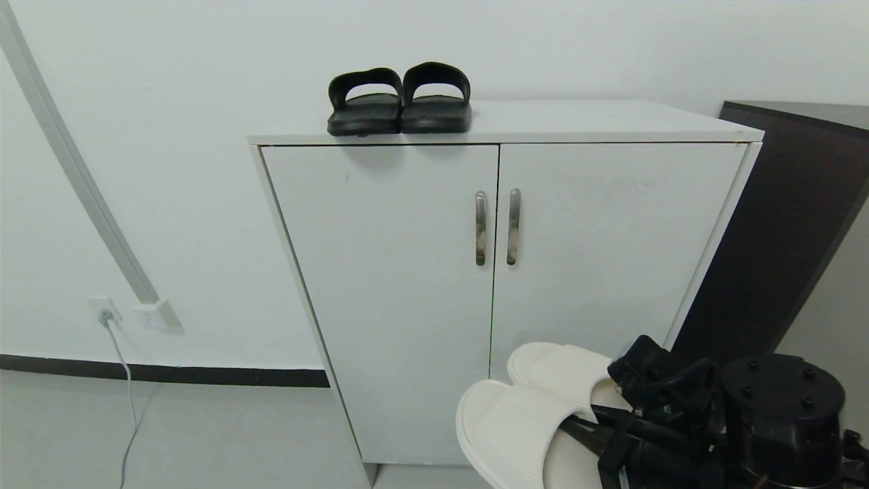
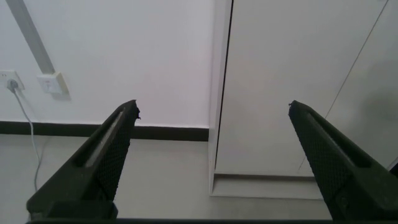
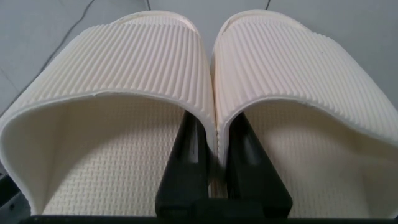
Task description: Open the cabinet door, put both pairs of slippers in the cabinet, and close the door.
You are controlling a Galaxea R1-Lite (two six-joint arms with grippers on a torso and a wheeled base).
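Observation:
A white cabinet [image 1: 380, 272] stands against the wall with both doors closed, its two metal handles [image 1: 481, 227] side by side at the middle. On its top, near the left end, rests a pair of black slippers [image 1: 399, 102]. A pair of white ribbed slippers [image 1: 536, 407] hangs low before the right door. My right gripper [image 3: 214, 134] is shut on the white slippers [image 3: 186, 81], pinching their two inner walls together. My left gripper [image 2: 213, 109] is open and empty, low down, facing the cabinet's [image 2: 280, 62] lower left corner.
A dark cabinet [image 1: 781, 238] adjoins the white one on the right. Left of the cabinet, the wall carries a socket [image 1: 103, 312] with a trailing cable, a small box [image 1: 155, 314] and a slanted conduit [image 1: 75, 170]. Bare floor [image 1: 204, 435] lies left of the cabinet.

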